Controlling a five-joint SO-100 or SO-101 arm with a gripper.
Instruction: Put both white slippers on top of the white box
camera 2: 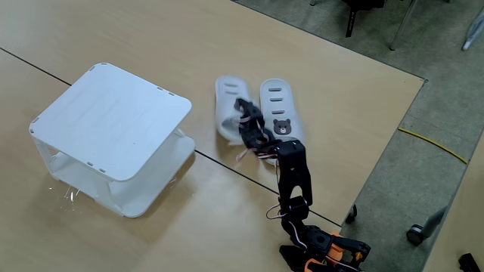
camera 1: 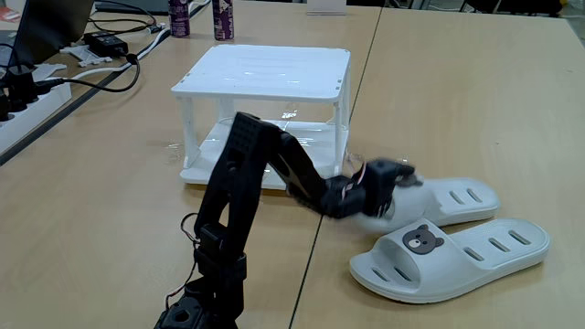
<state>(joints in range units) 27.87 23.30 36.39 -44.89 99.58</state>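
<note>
The white box (camera 1: 265,66) (camera 2: 113,121) stands on the wooden table with nothing on its flat top. Both white slippers lie side by side on the table, apart from the box. The nearer slipper (camera 1: 466,254) (camera 2: 277,104) shows its bear face and is free. My gripper (camera 1: 395,185) (camera 2: 243,112) is low over the toe end of the farther slipper (camera 1: 462,197) (camera 2: 225,102) and hides its strap. The fingers are blurred and dark, so I cannot make out how the jaws stand or whether they hold it.
Two purple cans (camera 1: 179,16) stand behind the box. Cables, a power strip (camera 1: 27,108) and a laptop crowd the back left. The table edge (camera 2: 393,143) runs close behind the slippers, with a yellow cable (camera 2: 435,145) on the floor beyond.
</note>
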